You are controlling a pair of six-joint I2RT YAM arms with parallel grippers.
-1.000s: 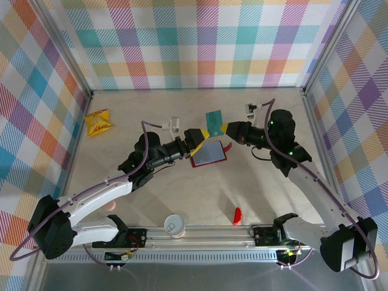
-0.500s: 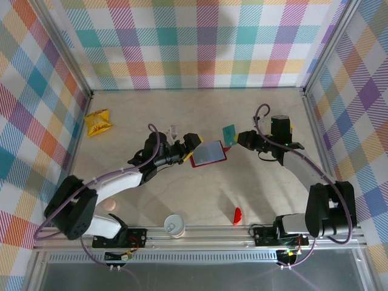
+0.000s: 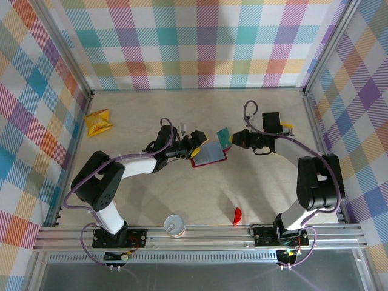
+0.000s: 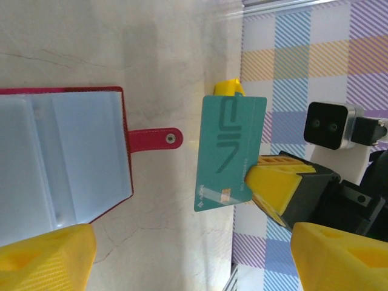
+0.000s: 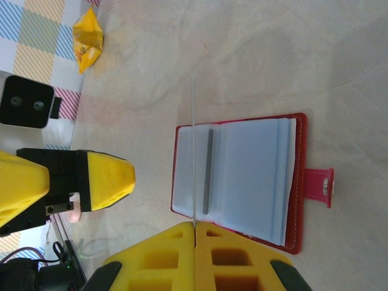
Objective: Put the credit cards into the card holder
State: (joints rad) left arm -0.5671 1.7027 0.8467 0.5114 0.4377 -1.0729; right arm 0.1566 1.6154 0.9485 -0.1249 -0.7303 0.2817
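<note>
The right claw (image 3: 235, 139) is pinching a thin teal plastic credit card (image 4: 229, 151) on edge, near the clasp tab of the open dark-red folding card holder (image 3: 209, 154) lying mid-tabletop (image 3: 260, 188). The left claw (image 3: 194, 143) is hanging spread at the holder's left edge.

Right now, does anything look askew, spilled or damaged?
Nothing spilled or damaged. The card holder lies open and flat, the right gripper pinches a teal card near it, and a crinkled snack packet sits apart at the far left.
</note>
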